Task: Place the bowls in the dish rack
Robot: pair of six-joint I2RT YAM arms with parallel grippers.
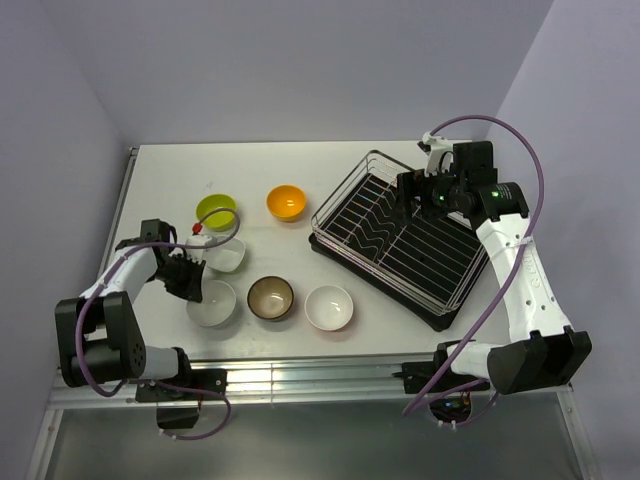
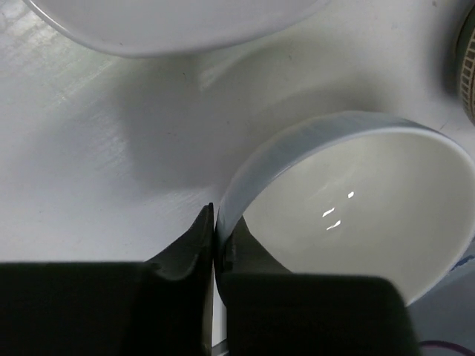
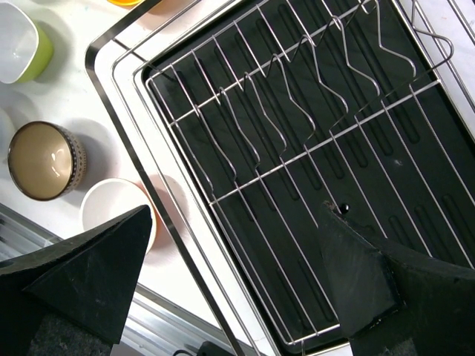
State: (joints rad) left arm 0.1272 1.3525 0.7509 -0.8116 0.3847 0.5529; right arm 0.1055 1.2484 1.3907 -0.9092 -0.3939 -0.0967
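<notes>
Bowl pinched at lower left, right jaws wide over rack

Top view: the rack [image 1: 395,245] sits at an angle on the right half of the table [image 1: 170,170]. All six bowls stand on the table, left of the rack. The lime bowl [image 1: 216,210] and orange bowl [image 1: 286,201] are at upper middle. Along the lower row run a white bowl [image 1: 212,305], the brown bowl [image 1: 270,298] and a third white bowl [image 1: 329,307]. A second white bowl [image 1: 230,257] sits just above the first. The left gripper [image 1: 190,282] is at the upper-left rim of the white bowl. The right gripper [image 1: 415,197] hangs over the upper part of the rack.

Left wrist view: the left gripper [image 2: 215,237] is closed narrow on the rim of the white bowl [image 2: 356,222]. One of its fingers [image 2: 194,248] is outside the wall and the other is inside. The bowl fills the lower right of the frame. The second white bowl [image 2: 171,22] crosses the top edge. The brown bowl's ribbed side [image 2: 467,67] shows at the upper right edge.

Right wrist view: the right gripper [image 3: 226,274] stands wide, with one finger at lower left and the other at lower right. Only rack wires [image 3: 297,148] show between them, and it holds nothing. The brown bowl [image 3: 43,159] and third white bowl [image 3: 111,211] lie at left, outside the rack's rim.
</notes>
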